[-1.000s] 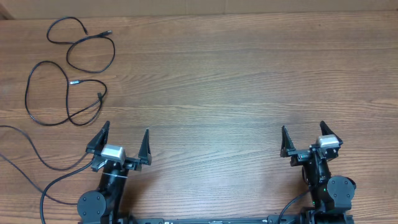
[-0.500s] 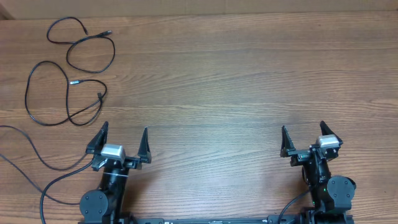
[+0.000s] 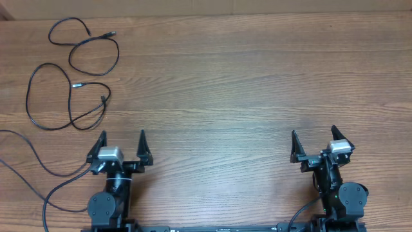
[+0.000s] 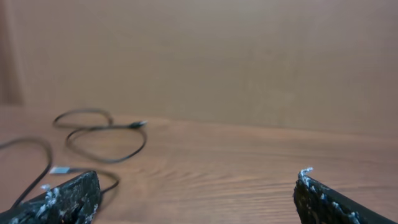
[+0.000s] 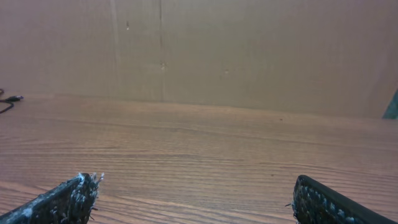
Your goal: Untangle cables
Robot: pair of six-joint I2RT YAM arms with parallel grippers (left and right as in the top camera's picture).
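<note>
The left gripper (image 3: 121, 134) has turned since a second ago: its fingers are now pointing squarely up the table (image 3: 225, 84) instead of skewing to the right, while the right gripper (image 3: 313, 131) is sitting where it was. Both are standing with jaws spread wide, holding nothing. The cables (image 3: 28, 96) are lying at the far left corner of the table, well apart from both grippers. They are thin black cords, far slimmer than a finger, curling in loose open loops and ending in small metal-tipped plugs (image 3: 77, 83). The overhead view is giving the whole layout, with one cord looping above another and the lower one crossing itself near its closest bend; whether the two cords touch is not clear. From the left wrist, the cables (image 4: 138, 125) are appearing low and flattened, one plug tip catching light, with the left gripper (image 4: 198, 176) framing them and its left finger (image 4: 62, 199) hiding part of a cord. The right wrist view is catching only a cord end (image 5: 9, 99) at its left edge, beyond the right gripper (image 5: 194, 180).
</note>
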